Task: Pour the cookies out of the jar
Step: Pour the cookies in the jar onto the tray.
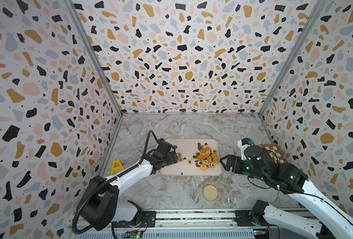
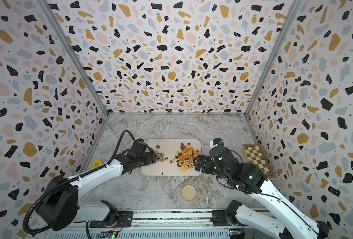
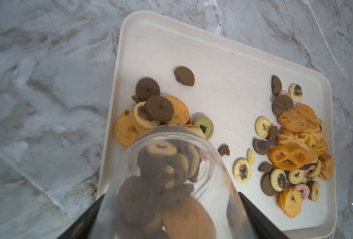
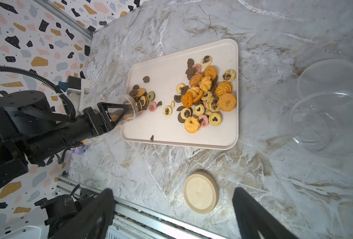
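Note:
A clear jar (image 3: pixel 167 165) lies tilted in my left gripper (image 3: pixel 171 194), which is shut on its body. The jar's mouth hangs low over the left part of the cream tray (image 1: pixel 183 144). Several cookies still show through the glass. A small heap of cookies (image 3: pixel 150 111) lies at the jar's mouth, and a larger pile (image 1: pixel 206 157) covers the tray's right half. In both top views the left gripper (image 2: pixel 150 158) hides most of the jar. My right gripper (image 1: pixel 223 162) stands open and empty by the tray's right edge.
A beige round lid (image 1: pixel 210 192) lies on the marble in front of the tray. A chessboard (image 1: pixel 274 153) sits by the right wall and a yellow object (image 1: pixel 116 166) by the left wall. A clear plastic bowl (image 4: pixel 328 124) and a clear lid (image 4: pixel 332 78) stand right of the tray.

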Robot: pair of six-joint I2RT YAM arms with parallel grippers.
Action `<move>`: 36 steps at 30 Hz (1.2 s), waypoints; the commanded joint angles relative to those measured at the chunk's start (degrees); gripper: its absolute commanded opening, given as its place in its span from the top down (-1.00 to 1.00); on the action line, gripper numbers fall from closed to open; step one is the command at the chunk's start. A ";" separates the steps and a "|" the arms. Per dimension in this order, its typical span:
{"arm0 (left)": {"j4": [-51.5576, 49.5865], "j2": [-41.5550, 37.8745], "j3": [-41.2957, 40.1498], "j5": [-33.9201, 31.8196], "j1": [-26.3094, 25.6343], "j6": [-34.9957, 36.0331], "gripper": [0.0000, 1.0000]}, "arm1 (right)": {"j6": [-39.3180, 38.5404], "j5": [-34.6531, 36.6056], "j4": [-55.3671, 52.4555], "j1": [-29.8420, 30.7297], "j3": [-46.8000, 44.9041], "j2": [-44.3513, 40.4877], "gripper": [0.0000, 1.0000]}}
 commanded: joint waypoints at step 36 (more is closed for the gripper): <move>0.01 2.62 8.37 1.81 1.42 1.68 1.00 | 0.13 1.09 -0.70 -0.22 0.76 -0.64 -0.84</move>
